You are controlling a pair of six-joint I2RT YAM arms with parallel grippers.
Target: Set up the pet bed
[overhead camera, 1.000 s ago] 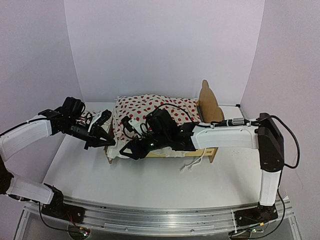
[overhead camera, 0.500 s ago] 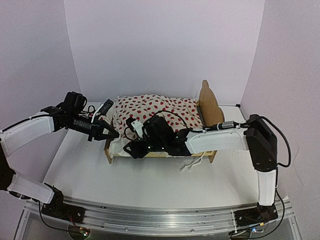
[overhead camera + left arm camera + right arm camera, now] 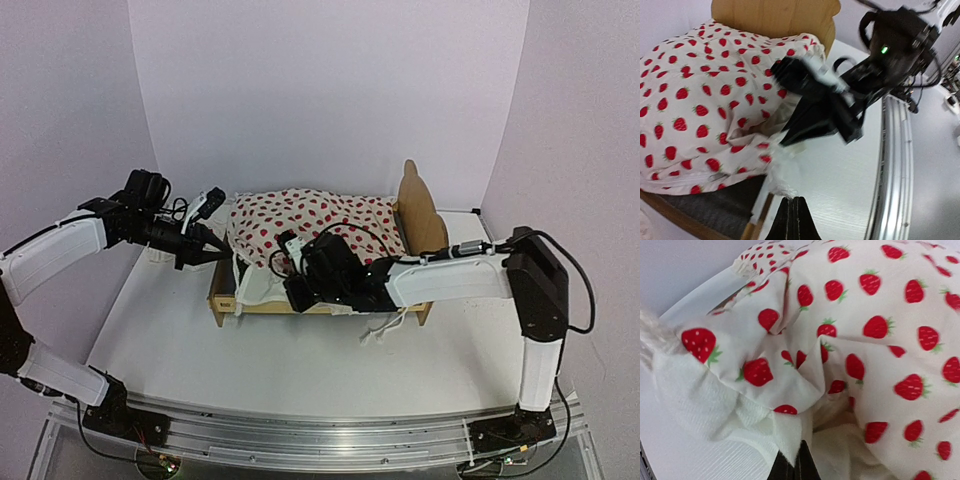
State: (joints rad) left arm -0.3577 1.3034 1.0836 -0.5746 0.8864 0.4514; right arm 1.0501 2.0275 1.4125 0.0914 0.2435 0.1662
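Observation:
The pet bed (image 3: 250, 306) is a light plywood frame with its wavy headboard (image 3: 418, 205) at the right. A white blanket with red strawberries (image 3: 310, 225) is heaped over it. My left gripper (image 3: 222, 255) hovers by the bed's left end, shut on the blanket's white frilled edge (image 3: 782, 172). The left wrist view shows the dark grey felt base (image 3: 705, 210) bare under that lifted edge. My right gripper (image 3: 293, 296) reaches across the front rail, shut on a white corner of the blanket (image 3: 790, 432).
Loose white cords (image 3: 385, 328) lie on the table in front of the bed's right half. The metal rail (image 3: 320, 440) carrying the arm bases runs along the near edge. White walls close in at the back and both sides.
My right gripper has closed on the blanket's white corner and shifted right along the front rail. My left gripper moved up and back with the frilled edge.

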